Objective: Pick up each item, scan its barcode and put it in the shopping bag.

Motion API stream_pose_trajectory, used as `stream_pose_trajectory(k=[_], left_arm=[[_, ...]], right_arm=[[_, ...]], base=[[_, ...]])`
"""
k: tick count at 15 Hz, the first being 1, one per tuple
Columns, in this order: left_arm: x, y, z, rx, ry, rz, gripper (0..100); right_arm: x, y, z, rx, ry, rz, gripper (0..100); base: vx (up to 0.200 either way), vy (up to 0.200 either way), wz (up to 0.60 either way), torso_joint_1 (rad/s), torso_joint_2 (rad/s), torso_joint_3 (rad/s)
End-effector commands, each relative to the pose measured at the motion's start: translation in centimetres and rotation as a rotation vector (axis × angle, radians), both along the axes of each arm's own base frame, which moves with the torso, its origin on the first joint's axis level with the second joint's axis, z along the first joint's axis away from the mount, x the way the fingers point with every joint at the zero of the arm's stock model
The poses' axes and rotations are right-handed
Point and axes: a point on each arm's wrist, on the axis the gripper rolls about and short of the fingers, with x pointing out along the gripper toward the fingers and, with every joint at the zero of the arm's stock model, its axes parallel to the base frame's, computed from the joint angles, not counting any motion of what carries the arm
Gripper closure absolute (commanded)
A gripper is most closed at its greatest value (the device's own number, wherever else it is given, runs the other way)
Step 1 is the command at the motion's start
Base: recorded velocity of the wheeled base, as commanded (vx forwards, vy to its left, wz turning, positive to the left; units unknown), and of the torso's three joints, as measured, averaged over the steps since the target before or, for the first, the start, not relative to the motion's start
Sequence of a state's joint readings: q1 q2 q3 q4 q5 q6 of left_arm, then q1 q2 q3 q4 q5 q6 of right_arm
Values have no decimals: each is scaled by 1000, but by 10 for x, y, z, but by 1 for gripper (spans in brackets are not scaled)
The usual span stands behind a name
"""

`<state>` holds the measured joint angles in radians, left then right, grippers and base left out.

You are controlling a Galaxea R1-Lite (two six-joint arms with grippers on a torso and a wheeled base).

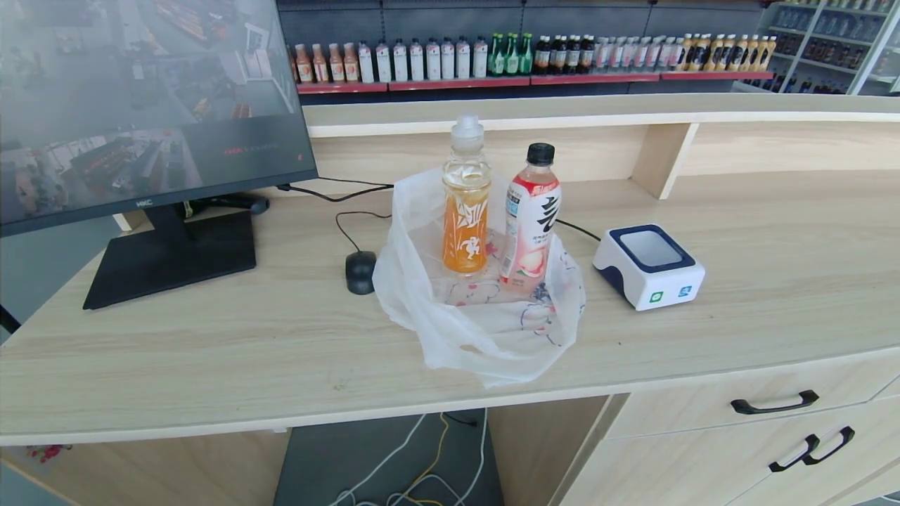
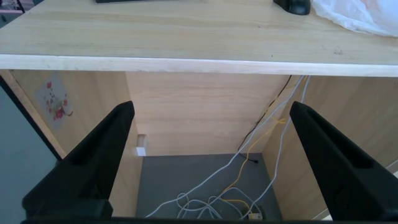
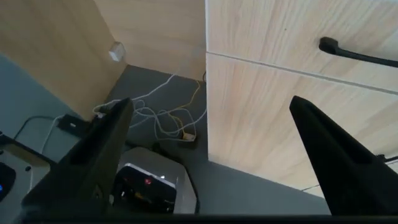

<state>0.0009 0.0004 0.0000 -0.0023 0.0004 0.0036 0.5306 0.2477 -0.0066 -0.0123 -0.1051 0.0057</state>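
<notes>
Head view: orange drink bottle (image 1: 465, 211) and peach drink bottle (image 1: 531, 225) stand upright inside the shopping bag (image 1: 485, 337) on the table (image 1: 176, 351). Left claw (image 2: 211, 107) and right claw (image 3: 210, 102) gape wide, empty, below table height. Rising, either could snag the bag and topple both.

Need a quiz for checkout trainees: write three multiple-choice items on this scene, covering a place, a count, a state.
1. The scanner stands: A in the shopping bag B on the counter, robot's right of the bag C left of the bag
2. Bottles in the bag: A none B one C two
3. The left gripper is: A open B shut empty C shut on a bottle
1 B: it sits on wood beside the bag. 2 C: an orange bottle and a pink bottle stand inside. 3 A: its fingers are wide apart.
</notes>
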Motion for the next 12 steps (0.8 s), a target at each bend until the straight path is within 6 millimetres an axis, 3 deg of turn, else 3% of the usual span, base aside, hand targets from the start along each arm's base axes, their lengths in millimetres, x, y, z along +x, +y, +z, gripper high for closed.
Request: stream_pose_trajectory(k=[1, 4, 12], left_arm=[[0, 0, 0, -1, -1, 0, 0], [0, 0, 0, -2, -1, 2, 0], [0, 0, 0, -1, -1, 2, 0]], right_arm=[[-7, -4, -1, 43, -83, -15, 0], [-8, -1, -2, 23, -79, -241, 0], [-14, 1, -3, -3, -142, -411, 0]], base=[[0, 0, 0, 0, 0, 0], [0, 0, 0, 0, 0, 0], [0, 0, 0, 0, 0, 0]])
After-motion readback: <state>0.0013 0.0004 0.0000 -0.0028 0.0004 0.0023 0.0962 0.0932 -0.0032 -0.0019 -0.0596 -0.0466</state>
